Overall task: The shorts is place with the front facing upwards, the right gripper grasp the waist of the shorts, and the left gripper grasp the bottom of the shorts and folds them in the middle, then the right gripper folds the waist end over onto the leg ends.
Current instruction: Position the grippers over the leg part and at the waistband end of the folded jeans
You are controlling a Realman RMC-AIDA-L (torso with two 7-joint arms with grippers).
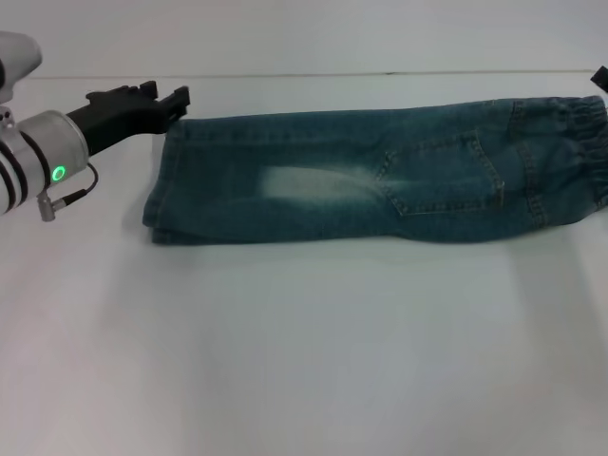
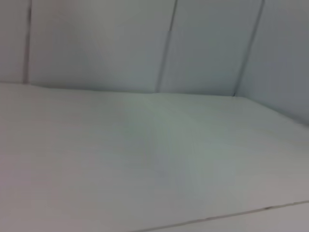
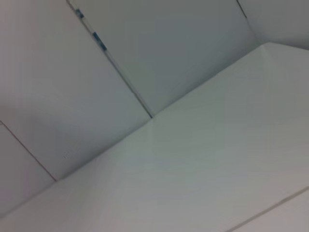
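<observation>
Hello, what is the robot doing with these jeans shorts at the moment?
The shorts lie on the white table, already folded lengthwise in the middle. The left hand is at the far corner of the leg hems. Only a black sliver of the right hand shows, near the waist. The second fold is not yet done.

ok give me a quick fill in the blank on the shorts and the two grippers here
1. The shorts lie already folded lengthwise on the white ____.
2. The gathered waist points toward the robot's ____ side.
3. The left gripper sits by the far corner of the ____ end of the shorts.
4. Only a black sliver of the right gripper shows at the head view's ____ edge.

Missing words: table; right; leg; right
</observation>
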